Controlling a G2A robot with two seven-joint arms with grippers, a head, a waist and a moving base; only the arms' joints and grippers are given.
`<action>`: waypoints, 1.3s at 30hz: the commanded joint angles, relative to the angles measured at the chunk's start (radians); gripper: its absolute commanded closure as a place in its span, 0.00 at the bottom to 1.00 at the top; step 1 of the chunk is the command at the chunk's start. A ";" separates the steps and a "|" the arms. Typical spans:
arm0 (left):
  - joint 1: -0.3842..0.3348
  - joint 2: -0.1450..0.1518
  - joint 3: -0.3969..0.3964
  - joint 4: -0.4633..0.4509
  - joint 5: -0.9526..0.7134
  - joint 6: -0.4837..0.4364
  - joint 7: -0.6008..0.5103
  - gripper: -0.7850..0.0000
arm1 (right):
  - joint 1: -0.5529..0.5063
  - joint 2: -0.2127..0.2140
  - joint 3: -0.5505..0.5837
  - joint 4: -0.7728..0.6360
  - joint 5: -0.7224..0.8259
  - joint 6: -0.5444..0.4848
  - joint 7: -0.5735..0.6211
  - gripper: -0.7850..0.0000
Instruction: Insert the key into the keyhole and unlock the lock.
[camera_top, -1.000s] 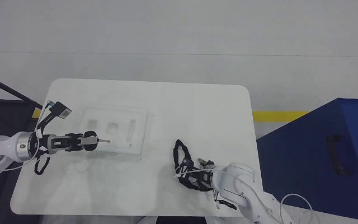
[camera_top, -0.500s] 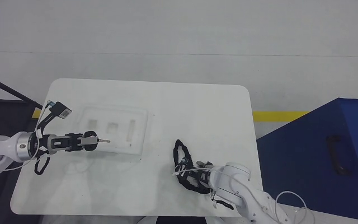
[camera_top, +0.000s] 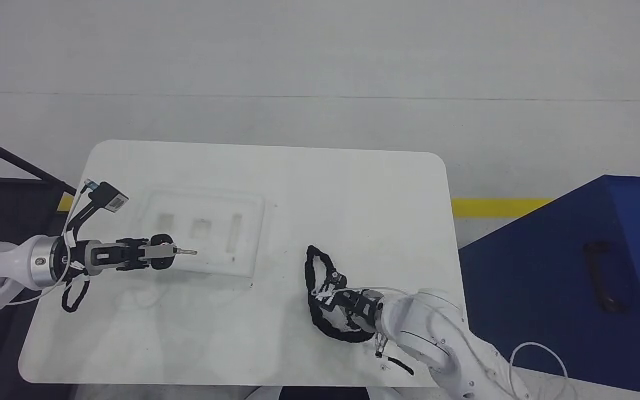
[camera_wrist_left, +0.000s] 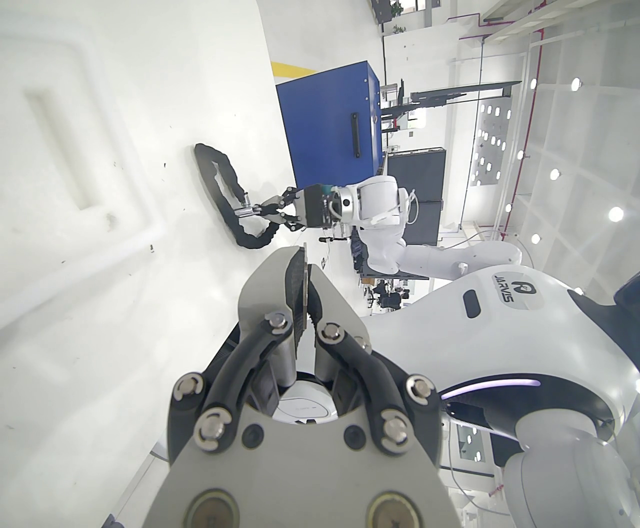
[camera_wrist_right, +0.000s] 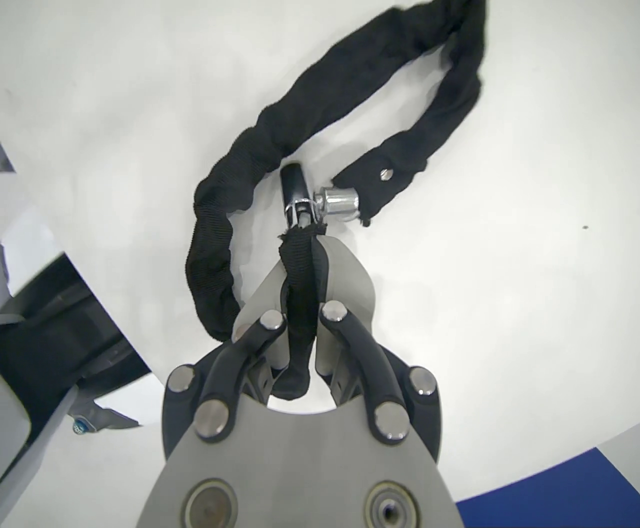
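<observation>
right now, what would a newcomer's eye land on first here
The black fabric-sleeved chain lock looped near the front of the white table, with the right gripper shut on its sleeve beside the chrome lock barrel. Next, at the table's left, the left gripper holding a small metal key over the white foam tray.

Chain lock — matt woven cloth, glossy chrome

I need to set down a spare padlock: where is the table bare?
Widest bare patch: the far right of the table, between the foam tray, the chain lock and the right edge. Also bare: the near edge between both arms. Crowded: the tray's near side by the left gripper, and around the right gripper.
</observation>
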 joint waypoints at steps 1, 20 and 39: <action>0.000 0.000 0.000 0.000 0.000 0.000 0.000 1.00 | -0.033 0.007 0.042 -0.024 0.062 -0.032 -0.061 1.00; 0.000 0.000 0.000 0.000 0.000 0.000 0.000 1.00 | -0.134 0.020 0.138 -0.036 0.395 -0.177 -0.391 1.00; 0.000 0.000 0.000 0.000 0.000 0.000 0.000 1.00 | 0.155 -0.054 -0.151 0.333 1.342 -0.344 -0.443 1.00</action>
